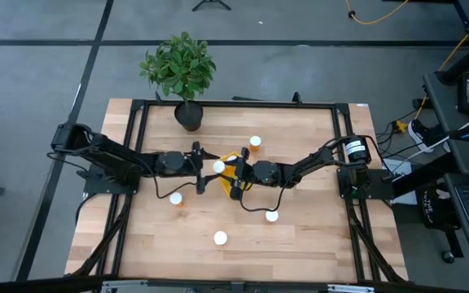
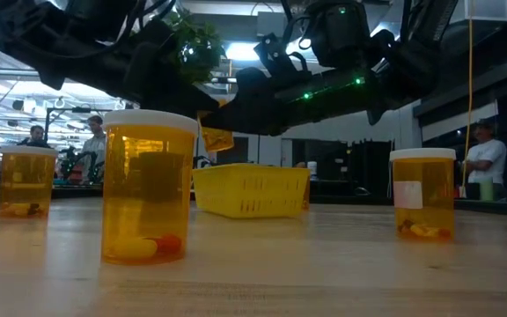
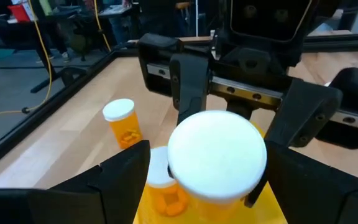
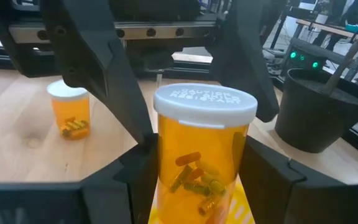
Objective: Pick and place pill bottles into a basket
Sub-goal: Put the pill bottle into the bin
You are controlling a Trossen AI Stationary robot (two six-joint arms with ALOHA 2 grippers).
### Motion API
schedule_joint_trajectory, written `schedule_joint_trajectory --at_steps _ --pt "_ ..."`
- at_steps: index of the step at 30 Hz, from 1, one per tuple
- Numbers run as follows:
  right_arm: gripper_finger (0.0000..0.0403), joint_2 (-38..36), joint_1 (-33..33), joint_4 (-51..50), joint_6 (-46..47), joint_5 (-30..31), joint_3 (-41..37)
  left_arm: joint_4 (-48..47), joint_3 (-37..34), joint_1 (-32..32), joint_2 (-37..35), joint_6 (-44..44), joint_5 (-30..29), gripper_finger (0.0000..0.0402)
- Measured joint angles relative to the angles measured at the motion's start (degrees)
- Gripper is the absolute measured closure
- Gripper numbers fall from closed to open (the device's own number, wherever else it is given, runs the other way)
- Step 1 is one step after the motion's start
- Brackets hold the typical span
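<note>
The pill bottle point(image 4: 204, 155) at the centre of the work stands upright, its long axis vertical and its white cap facing up, so from above it shows only as a white disc. It sits over the yellow basket point(image 2: 252, 189), near the middle of the worktop point(image 1: 300, 244); whether its base touches the basket floor cannot be told. The right hand point(image 4: 197, 180) grips it, one dark finger pressed on each side of the orange body below the cap. The left hand point(image 3: 207, 158) faces it from the opposite side with its fingers spread wide, standing off the bottle on both sides without touching it.

A second bottle point(image 3: 163, 186) is in the basket just beside the held one, partly hidden under its cap. Both arms reach in low over the basket and cover most of it from above, leaving little free room there.

Four more bottles stand upright on the bare wood, well apart: one point(image 1: 255, 143) behind the basket, one point(image 1: 175, 198) near the left arm, one point(image 1: 272, 216) near the right arm, and one point(image 1: 220, 238) alone toward the front edge. The front half of the worktop is otherwise open. A black frame rail point(image 1: 234, 103) runs along the worktop's edges, and a potted plant point(image 1: 189, 114) stands at the back edge.
</note>
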Motion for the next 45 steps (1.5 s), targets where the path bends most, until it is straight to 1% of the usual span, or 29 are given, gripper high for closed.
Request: schedule_joint_trajectory --at_steps 11,17,24,28,33,36,39,42,45 --pt "0.0207 0.0 0.4 1.0 -0.2 0.1 0.0 0.0 0.0 0.0 0.0 -0.4 0.2 0.0102" --pt "0.0207 0.0 0.5 1.4 -1.2 0.0 0.0 0.2 0.0 0.0 0.0 -0.4 2.0 0.0135" --pt "0.0207 0.0 0.5 1.7 -1.2 0.0 0.0 0.2 0.1 0.0 0.0 -0.4 2.2 0.0174" --pt "0.0207 0.0 0.5 1.7 -1.2 0.0 0.0 0.2 0.1 0.0 0.0 -0.4 2.2 0.0185" --pt "0.0206 0.0 0.7 1.6 -1.1 0.0 0.0 0.2 0.1 0.0 0.0 -0.4 2.2 0.0186" --pt "0.0195 0.0 1.0 1.8 -1.5 0.2 0.0 0.0 0.1 0.0 -0.3 -0.4 2.4 0.0186" --pt "0.0174 -1.0 1.3 0.5 -1.7 0.2 0.1 0.0 0.1 -0.1 -0.8 0.6 2.7 0.0186" --pt "0.0152 -3.5 1.3 -4.0 -1.1 0.0 0.1 0.2 0.1 0.0 -1.4 0.7 2.9 0.0186" --pt "0.0133 -6.8 1.4 -10.7 0.3 -0.3 0.1 0.0 0.0 0.0 -2.2 0.7 2.9 0.0186"
